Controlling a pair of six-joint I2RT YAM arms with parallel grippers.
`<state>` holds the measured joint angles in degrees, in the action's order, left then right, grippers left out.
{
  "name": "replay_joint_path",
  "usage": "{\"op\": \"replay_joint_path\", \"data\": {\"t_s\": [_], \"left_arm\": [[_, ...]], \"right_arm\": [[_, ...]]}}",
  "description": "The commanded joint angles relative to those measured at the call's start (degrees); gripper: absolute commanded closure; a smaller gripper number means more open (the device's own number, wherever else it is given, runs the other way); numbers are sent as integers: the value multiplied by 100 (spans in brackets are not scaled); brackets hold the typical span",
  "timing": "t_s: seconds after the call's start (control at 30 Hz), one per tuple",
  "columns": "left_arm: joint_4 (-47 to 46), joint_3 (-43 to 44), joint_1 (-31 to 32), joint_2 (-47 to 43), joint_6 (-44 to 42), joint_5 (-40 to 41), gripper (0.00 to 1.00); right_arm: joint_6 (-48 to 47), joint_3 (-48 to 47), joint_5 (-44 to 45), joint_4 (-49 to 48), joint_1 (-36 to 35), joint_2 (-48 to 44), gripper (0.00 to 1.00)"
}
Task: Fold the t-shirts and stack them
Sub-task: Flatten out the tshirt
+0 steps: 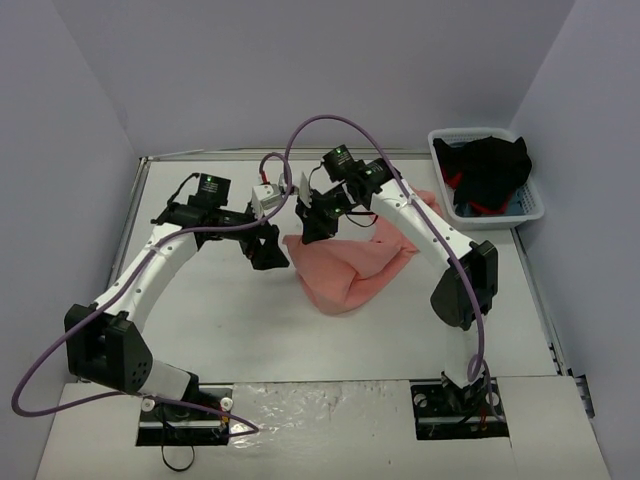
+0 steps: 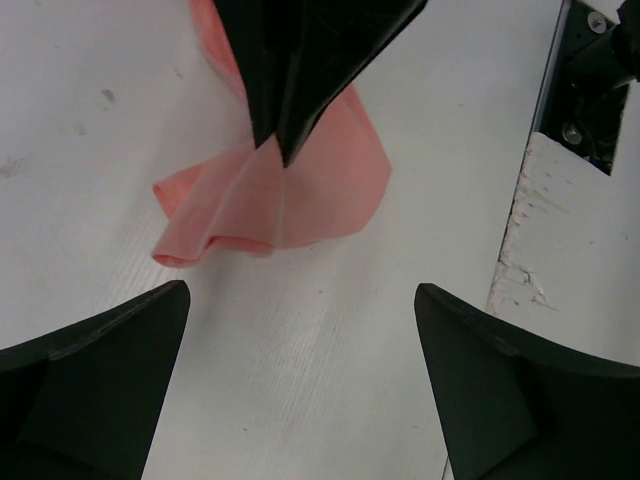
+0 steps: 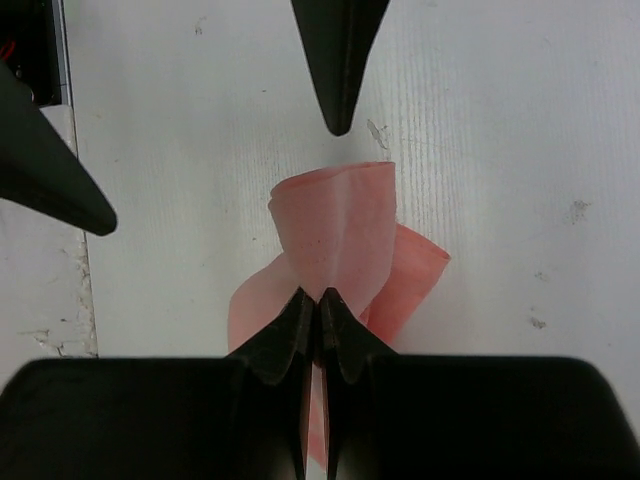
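My right jaws are shut tight on a fold of the pink t-shirt [image 3: 335, 225]. The cloth sticks out past my tips in a soft loop. More of it hangs down on both sides of them.

My left jaws are wide apart and hold nothing. They hang over the white bench [image 2: 300, 380], just beside the shirt, and they point at it. From my left wrist I see the black tips of my right jaws pinching the shirt from above. The cloth falls from them down to the bench. Up by my right tips its edge curls up in a little roll.

From up high, the rest of the shirt lies in a bunched heap in the middle of the bench. The heap sits on the right side of my two jaws, and part of it is under my right arm [image 1: 420, 225].

A white plastic basket [image 1: 535, 205] sits at the far right corner, well apart from the shirt. Dark clothes [image 1: 490, 170] are piled inside it, mostly black with a bit of red. A purple cable [image 1: 300, 135] loops over both my arms.
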<state>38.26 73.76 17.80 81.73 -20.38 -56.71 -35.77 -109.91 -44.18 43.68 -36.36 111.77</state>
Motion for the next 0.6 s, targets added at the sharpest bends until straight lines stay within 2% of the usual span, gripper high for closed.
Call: {"op": "replay_joint_path", "data": {"t_s": [0.0,0.13,0.43,0.5,0.57], "left_arm": [[-776,-159,109,-122,298,423,5],[-1240,-370,153,-254,368,740,5],[-1637,-512,303,-202,403,652,4],[-1664,-485,355,-132,412,591,0],[-1664,-415,390,-79,412,529,7]], "right_arm": [[-123,-163,-354,387,-55,-84,100],[-264,-207,-494,606,-47,-173,100],[-405,-241,-556,782,-38,-261,100],[-422,-259,-556,817,-29,-243,100],[-440,-277,-556,852,-38,-252,100]]}}
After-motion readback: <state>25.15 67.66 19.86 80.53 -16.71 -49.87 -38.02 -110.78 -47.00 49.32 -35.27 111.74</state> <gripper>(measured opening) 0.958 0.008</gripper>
